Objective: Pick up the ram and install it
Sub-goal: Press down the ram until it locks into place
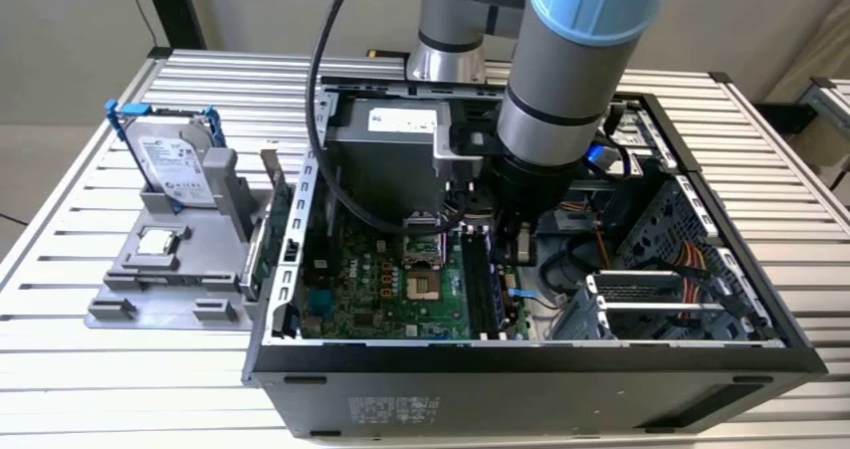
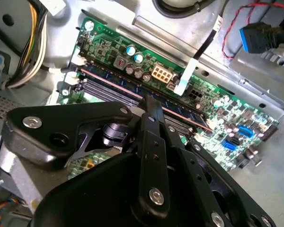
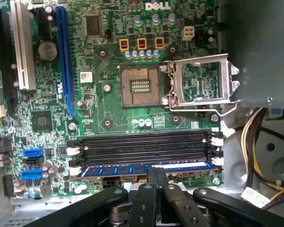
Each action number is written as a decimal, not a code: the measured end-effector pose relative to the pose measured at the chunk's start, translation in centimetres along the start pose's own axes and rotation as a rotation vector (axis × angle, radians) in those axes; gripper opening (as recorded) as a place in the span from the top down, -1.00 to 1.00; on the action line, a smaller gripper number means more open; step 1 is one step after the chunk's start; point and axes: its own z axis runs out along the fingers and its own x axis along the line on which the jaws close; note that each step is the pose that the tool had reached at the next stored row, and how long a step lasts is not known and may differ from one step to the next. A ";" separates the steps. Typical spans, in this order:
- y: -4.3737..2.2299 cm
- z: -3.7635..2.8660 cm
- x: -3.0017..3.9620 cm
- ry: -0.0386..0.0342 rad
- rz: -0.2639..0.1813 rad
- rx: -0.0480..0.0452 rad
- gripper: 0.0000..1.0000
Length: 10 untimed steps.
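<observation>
Your open computer case (image 1: 531, 359) lies on the slatted tabletop (image 1: 106, 369). Inside, the ram (image 3: 146, 169) stands edge-up in the motherboard's (image 3: 109, 94) outermost slot. It's a long, thin blue stick, light and stiff but fragile, I'd judge, so hold its top edge mid-length. The claw (image 3: 156, 176) pinches narrowly there, fingers closed on the stick.

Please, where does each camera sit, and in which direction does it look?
Exterior view: off the arm, above the open computer case, looking down; the arm's grey and blue links show.
First wrist view: on the arm, facing the motherboard; the end effector meets the ram.
Second wrist view: on the arm, oblique, behind the end effector.
Both wrist views share the ram.
</observation>
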 end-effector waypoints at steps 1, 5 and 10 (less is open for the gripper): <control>0.00 0.02 0.00 -0.0003 -0.011 -0.0001 1.00; 0.00 0.03 0.00 -0.0005 -0.027 -0.0004 1.00; 0.00 0.60 0.00 -0.0007 -0.028 -0.0003 1.00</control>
